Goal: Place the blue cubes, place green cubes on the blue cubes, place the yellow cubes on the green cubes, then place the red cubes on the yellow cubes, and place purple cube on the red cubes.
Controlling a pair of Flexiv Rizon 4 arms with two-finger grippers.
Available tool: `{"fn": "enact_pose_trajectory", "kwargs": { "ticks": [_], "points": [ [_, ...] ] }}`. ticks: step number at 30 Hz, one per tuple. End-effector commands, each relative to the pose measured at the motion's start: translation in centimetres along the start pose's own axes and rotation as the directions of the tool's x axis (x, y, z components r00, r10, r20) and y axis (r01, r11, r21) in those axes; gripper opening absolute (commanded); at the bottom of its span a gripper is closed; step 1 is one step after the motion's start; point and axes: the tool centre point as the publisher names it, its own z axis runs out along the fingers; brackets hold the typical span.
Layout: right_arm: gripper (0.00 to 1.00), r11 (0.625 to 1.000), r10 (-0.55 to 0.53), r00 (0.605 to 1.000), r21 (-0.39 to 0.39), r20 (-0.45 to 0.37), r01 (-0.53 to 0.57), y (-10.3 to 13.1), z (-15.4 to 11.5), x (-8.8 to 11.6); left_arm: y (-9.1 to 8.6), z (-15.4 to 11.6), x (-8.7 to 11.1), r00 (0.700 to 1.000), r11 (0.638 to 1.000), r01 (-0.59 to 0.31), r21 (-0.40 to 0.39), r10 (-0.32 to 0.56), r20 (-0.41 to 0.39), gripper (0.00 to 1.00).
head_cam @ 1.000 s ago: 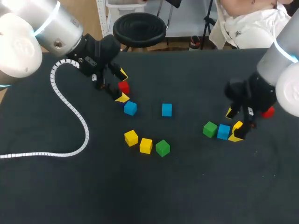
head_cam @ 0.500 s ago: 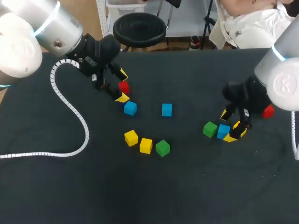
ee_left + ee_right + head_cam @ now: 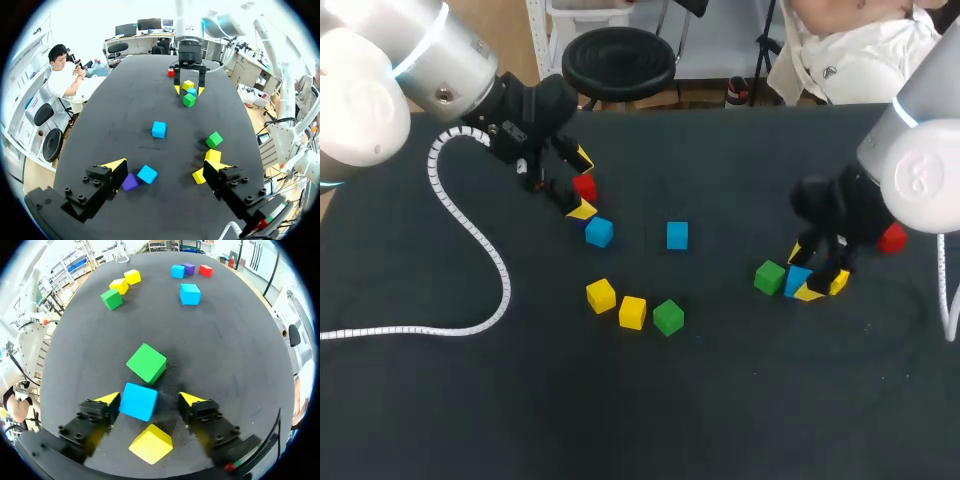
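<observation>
- Black table point(image 3: 720, 400): the right gripper point(image 3: 150, 400) stood open, straddling the blue cube point(image 3: 138, 401) at the right.
- Left gripper point(image 3: 165, 167) hung unclenched, far left.
- Green cube point(image 3: 146, 363) sat just beside the blue one; the fingers should centre and close squarely to avoid nudging it.

Even, diffuse light falls from overhead on the matt black tabletop point(image 3: 620, 420), which throws back almost no glare. Shadows are soft and short: in the right wrist view a faint darker patch lies beside the green cube point(image 3: 146, 363) and the blue cube point(image 3: 138, 401). The left arm's white shell point(image 3: 360, 100) is bright, nearly washed out. The right arm's black wrist point(image 3: 835, 215) is hard to separate from the dark surface. In both wrist views the tabletop looks greyer and its edges bow outward.
</observation>
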Motion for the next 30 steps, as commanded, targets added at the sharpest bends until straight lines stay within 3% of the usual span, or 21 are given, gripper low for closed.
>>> {"fn": "enact_pose_trajectory", "kwargs": {
  "ticks": [1, 9, 22, 30],
  "points": [
    [0.0, 1.0, -0.002, 1.0, 0.016, 0.007, 0.002, 0.2, -0.4, 0.4, 0.0, 0.0, 0.1, 1.0, 1.0, -0.001, 0.0, 0.001, 0.001, 1.0],
    [0.0, 0.999, -0.012, 1.0, 0.05, 0.015, 0.011, -0.4, -2.2, -0.1, 0.0, 0.0, 0.1, 1.0, 1.0, -0.001, 0.0, 0.001, 0.001, 1.0],
    [0.0, 0.997, -0.039, 0.999, 0.069, -0.027, 0.041, -3.4, -2.1, -6.5, 0.0, 0.0, 0.1, 1.0, 1.0, -0.001, 0.0, 0.001, 0.001, 1.0],
    [0.0, 0.995, -0.033, 0.999, 0.091, 0.002, 0.033, -3.8, -2.3, -8.4, 0.0, 0.0, 0.1, 1.0, 1.0, -0.001, 0.0, 0.001, 0.001, 1.0]
  ]
}}
